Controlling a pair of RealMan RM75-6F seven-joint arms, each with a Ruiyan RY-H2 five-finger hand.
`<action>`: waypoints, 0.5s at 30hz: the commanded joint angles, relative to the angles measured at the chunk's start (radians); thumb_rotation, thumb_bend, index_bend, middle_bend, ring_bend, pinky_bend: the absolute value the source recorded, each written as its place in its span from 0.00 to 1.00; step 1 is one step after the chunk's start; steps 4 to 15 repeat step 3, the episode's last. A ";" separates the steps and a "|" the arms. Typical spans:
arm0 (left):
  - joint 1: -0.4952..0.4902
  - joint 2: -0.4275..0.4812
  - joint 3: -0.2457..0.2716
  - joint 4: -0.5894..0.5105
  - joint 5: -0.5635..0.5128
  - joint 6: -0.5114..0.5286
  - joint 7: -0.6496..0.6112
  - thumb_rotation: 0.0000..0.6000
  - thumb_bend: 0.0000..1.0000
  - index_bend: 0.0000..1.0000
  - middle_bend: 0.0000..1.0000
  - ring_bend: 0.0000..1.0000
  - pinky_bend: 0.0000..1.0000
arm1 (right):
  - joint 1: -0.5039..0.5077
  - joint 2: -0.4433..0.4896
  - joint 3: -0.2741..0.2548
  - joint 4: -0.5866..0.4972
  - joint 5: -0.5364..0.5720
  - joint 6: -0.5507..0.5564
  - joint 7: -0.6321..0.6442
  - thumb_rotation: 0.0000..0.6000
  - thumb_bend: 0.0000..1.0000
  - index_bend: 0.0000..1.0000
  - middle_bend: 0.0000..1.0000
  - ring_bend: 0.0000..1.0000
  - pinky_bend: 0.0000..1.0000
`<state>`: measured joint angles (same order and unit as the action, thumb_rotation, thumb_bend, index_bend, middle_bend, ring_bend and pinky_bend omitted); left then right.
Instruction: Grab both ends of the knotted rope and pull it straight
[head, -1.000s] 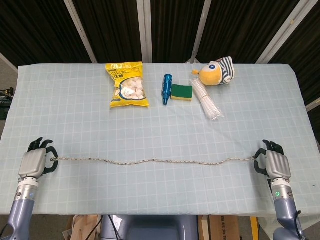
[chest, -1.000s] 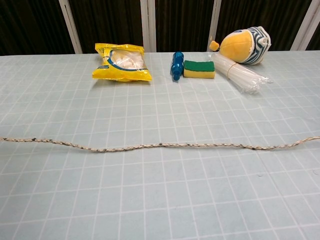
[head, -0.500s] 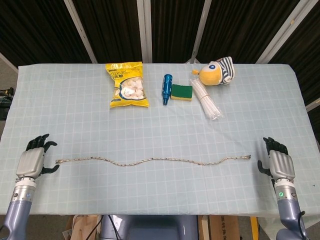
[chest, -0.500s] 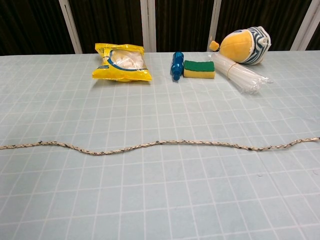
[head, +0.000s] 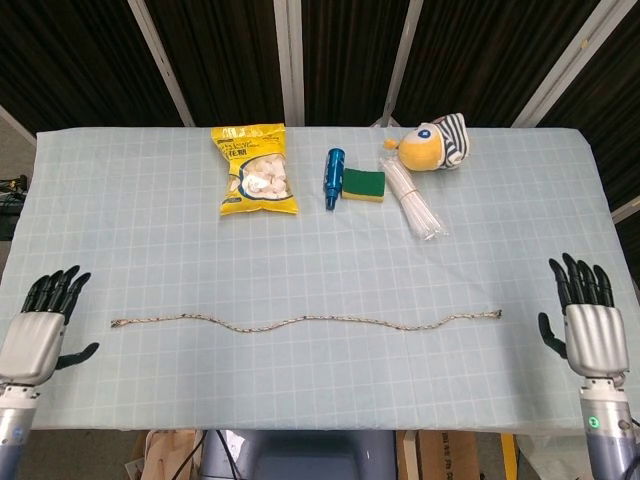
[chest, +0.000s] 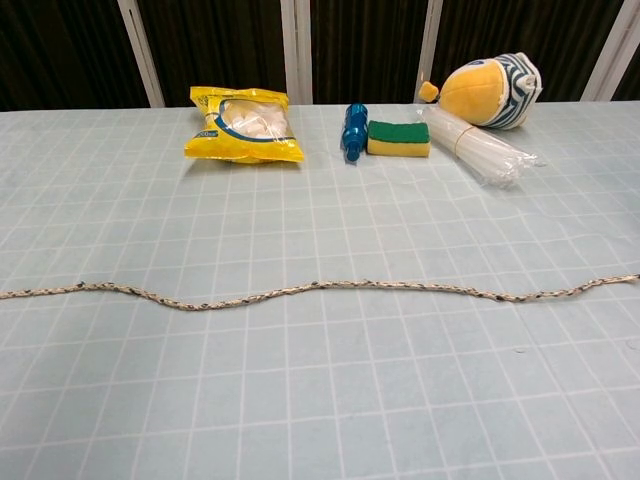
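**Colours and patterns across the table**

Pale blue-green tablecloth (head: 150, 230) ruled with a white grid. Off-white rope (head: 300, 322) flecked with dark specks. Bright yellow snack bag (head: 255, 170) with a clear window showing pale pieces. Metallic blue bottle (head: 331, 177). Sponge (head: 363, 184) green above, yellow below. Clear plastic straws (head: 412, 201), whitish. Plush toy (head: 433, 144) in yellow-orange with navy and white stripes. Left hand (head: 35, 335) and right hand (head: 590, 325) grey-backed with black fingers.

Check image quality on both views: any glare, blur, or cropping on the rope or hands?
Head view: even light, no glare, sharp; rope fully in frame, left hand and right hand near the bottom corners, their arms cut off by the frame. Chest view: sharp, soft shadows; both rope ends reach the frame edges, no hands visible.
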<state>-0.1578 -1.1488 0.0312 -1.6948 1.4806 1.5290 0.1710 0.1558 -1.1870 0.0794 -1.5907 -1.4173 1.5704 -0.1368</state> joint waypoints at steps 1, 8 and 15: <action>0.044 0.043 0.035 0.018 0.047 0.047 -0.052 1.00 0.11 0.01 0.00 0.00 0.00 | -0.065 0.039 -0.042 0.006 -0.067 0.076 0.062 1.00 0.43 0.00 0.00 0.00 0.00; 0.062 0.059 0.042 0.027 0.066 0.072 -0.082 1.00 0.11 0.01 0.00 0.00 0.00 | -0.087 0.058 -0.051 0.005 -0.079 0.095 0.085 1.00 0.43 0.00 0.00 0.00 0.00; 0.062 0.059 0.042 0.027 0.066 0.072 -0.082 1.00 0.11 0.01 0.00 0.00 0.00 | -0.087 0.058 -0.051 0.005 -0.079 0.095 0.085 1.00 0.43 0.00 0.00 0.00 0.00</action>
